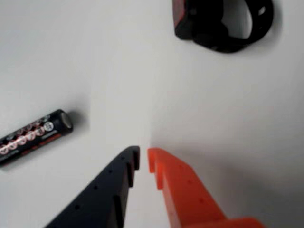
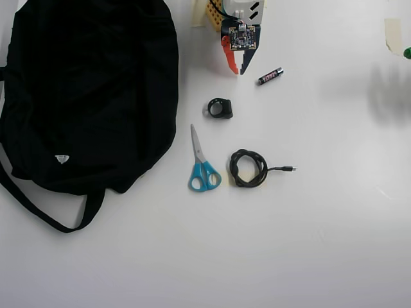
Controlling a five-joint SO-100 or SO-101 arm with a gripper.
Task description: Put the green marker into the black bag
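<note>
The black bag [image 2: 90,90] lies at the left of the overhead view, its white logo tag facing up and a strap loop trailing toward the front. My gripper [image 2: 238,72] hangs just right of the bag's top corner, pointing down at bare table. In the wrist view the gripper [image 1: 144,154] shows a dark finger and an orange finger with tips nearly touching and nothing between them. I cannot make out the green marker. Only a small green bit [image 2: 408,52] shows at the right edge, cut off by the frame.
A short black battery [image 2: 270,76] [image 1: 33,135] lies right of the gripper. A black ring-shaped clip [image 2: 220,108] [image 1: 223,23] sits below it, then blue-handled scissors [image 2: 202,163] and a coiled black cable [image 2: 249,168]. A tape strip [image 2: 393,35] and a blurred shadow are at far right.
</note>
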